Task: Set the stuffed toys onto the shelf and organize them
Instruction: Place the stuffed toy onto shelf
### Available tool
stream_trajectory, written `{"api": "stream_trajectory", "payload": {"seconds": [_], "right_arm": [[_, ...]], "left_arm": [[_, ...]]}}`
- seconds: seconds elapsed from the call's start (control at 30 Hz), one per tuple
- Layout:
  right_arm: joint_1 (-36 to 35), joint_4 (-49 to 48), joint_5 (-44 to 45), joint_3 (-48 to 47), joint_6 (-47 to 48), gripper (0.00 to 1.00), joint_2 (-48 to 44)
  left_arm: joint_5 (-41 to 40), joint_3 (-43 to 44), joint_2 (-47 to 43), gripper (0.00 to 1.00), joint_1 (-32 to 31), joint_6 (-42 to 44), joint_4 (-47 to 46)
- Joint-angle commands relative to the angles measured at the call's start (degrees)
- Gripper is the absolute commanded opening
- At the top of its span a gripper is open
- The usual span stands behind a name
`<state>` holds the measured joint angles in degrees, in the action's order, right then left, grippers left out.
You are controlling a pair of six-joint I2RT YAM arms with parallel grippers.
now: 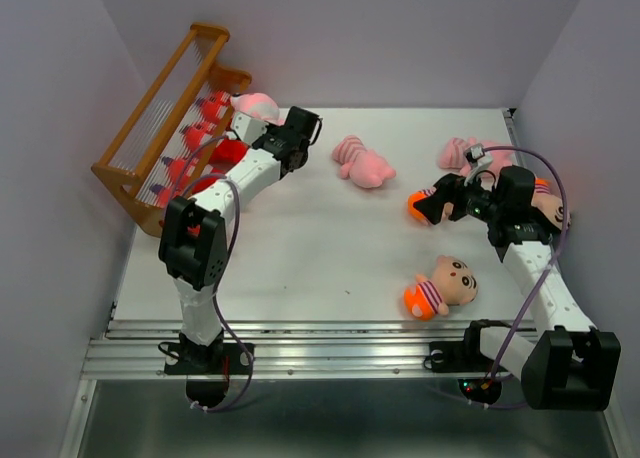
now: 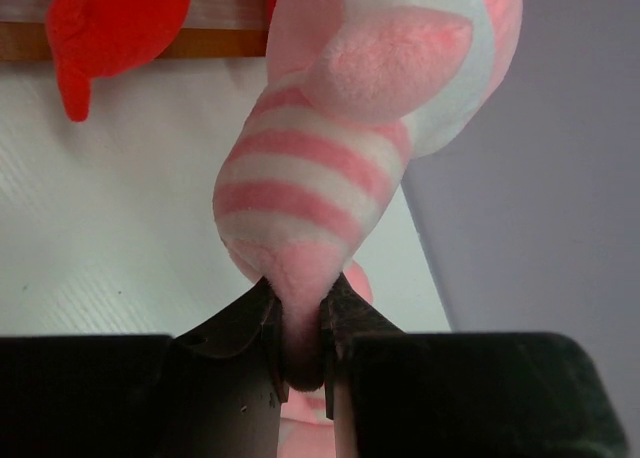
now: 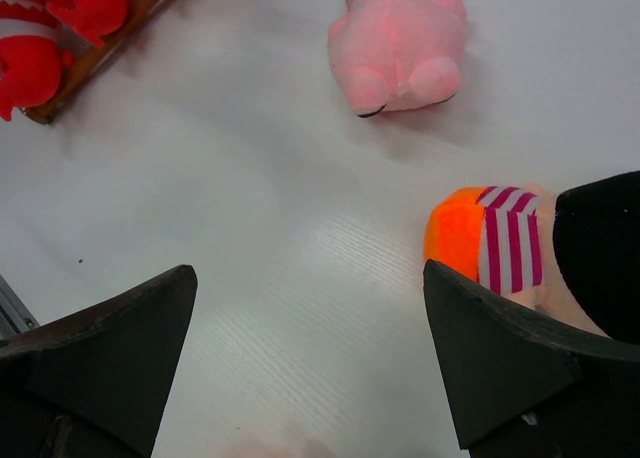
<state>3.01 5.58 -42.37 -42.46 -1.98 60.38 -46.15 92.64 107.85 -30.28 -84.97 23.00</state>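
Over at the shelf (image 1: 160, 108) end of the desk (image 1: 300, 258), the left jaws are clenched on a pink striped pig (image 2: 350, 128). They're only pinching one narrow pink tip of it. The pig is held up just beside the rack's far end, close to the red monsters (image 1: 200, 148) already parked on the bars. So I'd call this the placing step for that pig.

Next it needs a free stretch of bar beside or above the reds, a gentle set-down, then a release. With a tip grip like that it might swing, so go slow.

The right jaws are spread wide with nothing in them, well above the desk just beside a boy doll (image 3: 490, 243), its orange bottom poking in by the right-hand jaw. They'd have to shift sideways to straddle it.

Another pig (image 1: 362, 161) and a second doll (image 1: 440, 286) lie loose on the desk. No brand, label or readable writing anywhere that I can see.
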Motion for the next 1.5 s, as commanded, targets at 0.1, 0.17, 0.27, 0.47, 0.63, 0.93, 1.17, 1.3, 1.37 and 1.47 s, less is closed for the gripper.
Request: {"api": "stream_trajectory", "payload": {"seconds": [0.1,0.17,0.27,0.47,0.63,0.93,1.17,1.3,1.37,1.47], "right_arm": [[0.33,-1.89,0.36,-2.19,0.31,1.00,-0.09],[0.33,-1.89,0.36,-2.28,0.31,1.00,-0.17],[0.33,-1.89,0.36,-2.28,0.40,1.00,-0.26],[0.33,-1.89,0.45,-2.28,0.48,1.00,-0.53],[0.33,-1.89,0.45,-2.28,0.48,1.00,-0.53],[0.86,-1.89,0.71,-2.28,0.66,1.00,-0.26],[0.86,-1.89,0.53,-2.28,0.57,1.00,-0.18],[1.39,-1.89,0.36,-2.28,0.48,1.00,-0.09],[1.39,-1.89,0.27,-2.28,0.48,1.00,0.00],[1.39,-1.81,0.10,-2.28,0.40,1.00,0.00]], "left_arm": [[1.32,6.59,-0.36,0.00,3.38,-1.43,-1.64],[2.03,6.85,-0.27,0.00,3.91,-1.87,-2.00],[4.13,7.38,0.43,0.00,5.14,-3.53,-2.70],[5.46,9.39,1.48,0.00,7.51,-7.75,-3.23],[5.37,11.86,2.27,0.00,9.01,-8.81,-3.49],[5.02,13.18,2.89,0.00,11.12,-11.44,-6.21],[4.93,15.29,5.08,0.00,12.44,-13.29,-9.38],[3.79,17.65,6.58,0.00,13.14,-14.34,-10.35],[3.26,18.36,7.11,0.00,13.32,-14.70,-10.44],[2.30,18.63,7.81,0.00,13.76,-14.96,-11.75]]}}
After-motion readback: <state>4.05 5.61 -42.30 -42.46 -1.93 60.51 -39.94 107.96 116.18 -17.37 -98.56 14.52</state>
